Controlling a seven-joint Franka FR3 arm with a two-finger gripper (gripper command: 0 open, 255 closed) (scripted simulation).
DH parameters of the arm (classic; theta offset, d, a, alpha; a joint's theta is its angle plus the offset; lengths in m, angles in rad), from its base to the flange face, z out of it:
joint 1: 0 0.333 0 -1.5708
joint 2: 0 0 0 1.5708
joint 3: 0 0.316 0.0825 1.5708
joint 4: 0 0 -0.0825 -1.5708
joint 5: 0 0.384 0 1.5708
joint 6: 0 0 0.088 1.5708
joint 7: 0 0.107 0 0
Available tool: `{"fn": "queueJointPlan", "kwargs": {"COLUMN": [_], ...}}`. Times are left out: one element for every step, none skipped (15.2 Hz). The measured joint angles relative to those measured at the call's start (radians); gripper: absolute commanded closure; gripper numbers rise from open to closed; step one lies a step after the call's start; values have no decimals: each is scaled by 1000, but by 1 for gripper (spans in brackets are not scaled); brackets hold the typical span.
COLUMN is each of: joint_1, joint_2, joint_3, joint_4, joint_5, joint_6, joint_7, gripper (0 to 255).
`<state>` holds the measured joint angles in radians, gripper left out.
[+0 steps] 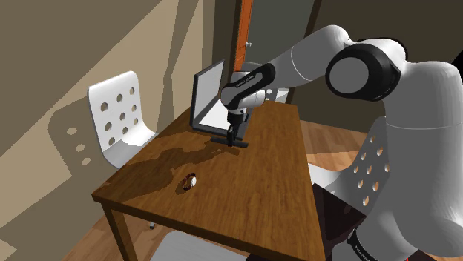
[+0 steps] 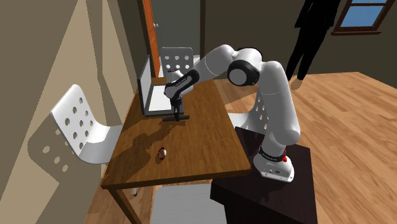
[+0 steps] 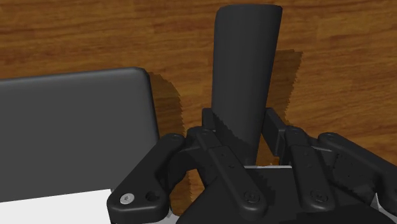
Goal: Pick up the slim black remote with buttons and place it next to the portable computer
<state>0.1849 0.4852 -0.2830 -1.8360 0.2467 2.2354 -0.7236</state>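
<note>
Black fingers [image 3: 219, 153] sit closest to the wrist camera, one on each side of a slim black remote [image 3: 245, 70] and pressed against its long edges. The hand [image 3: 243, 127] is closed on the remote near its middle. From that grip the remote's long axis runs straight out ahead of the hand, its far end pointing away from the fingers over the brown wooden surface [image 3: 95, 32]. Just beside the hand, on one flank of the remote, lies a grey laptop [image 3: 70, 127]. Its rounded corner and side edge run roughly parallel to the remote, with a narrow strip of wood between them.

In the shoulder view the hand [image 1: 233, 136] points straight down. The remote [image 1: 228, 141] is level beneath it, a flat dark bar low over the surface [image 1: 245, 193]. It lies just in front of the open laptop [image 1: 208, 96], lengthwise along the laptop's front edge. Whether it touches the wood I cannot tell. The second exterior view shows the same: hand [image 2: 175, 113], remote [image 2: 175, 118] crosswise under it, and laptop [image 2: 147, 89] just behind.

Well apart from the hand, a small round brown object [image 1: 190, 182] rests on the surface toward its far end from the laptop. A white chair [image 1: 119, 119] with round holes stands off the surface's edge. The white arm [image 2: 245, 70] leads back from the hand to its dark stand [image 2: 267, 191].
</note>
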Motion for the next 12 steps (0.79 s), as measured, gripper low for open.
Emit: {"fn": "queueJointPlan", "kwargs": {"joint_1": [-1, -1, -1, -1, -1, -1, -1, -1, -1, -1, -1, -1], "joint_2": [2, 2, 3, 3, 3, 3, 3, 3, 3, 3, 3, 3], "joint_3": [0, 1, 1, 1, 1, 1, 1, 1, 1, 1, 1, 1], "joint_4": [-1, -3, -3, -4, -4, -4, -4, -4, -4, -4, -4, -4], "joint_5": [1, 2, 2, 2, 2, 2, 2, 2, 2, 2, 2, 2], "joint_6": [3, 6, 7, 7, 7, 7, 8, 8, 8, 8, 8, 8], "joint_7": [-1, -2, -2, -2, -2, -2, -2, -2, -2, -2, -2, -2], "gripper": [255, 255, 255, 255, 255, 255, 0, 0, 0, 0, 0, 0]}}
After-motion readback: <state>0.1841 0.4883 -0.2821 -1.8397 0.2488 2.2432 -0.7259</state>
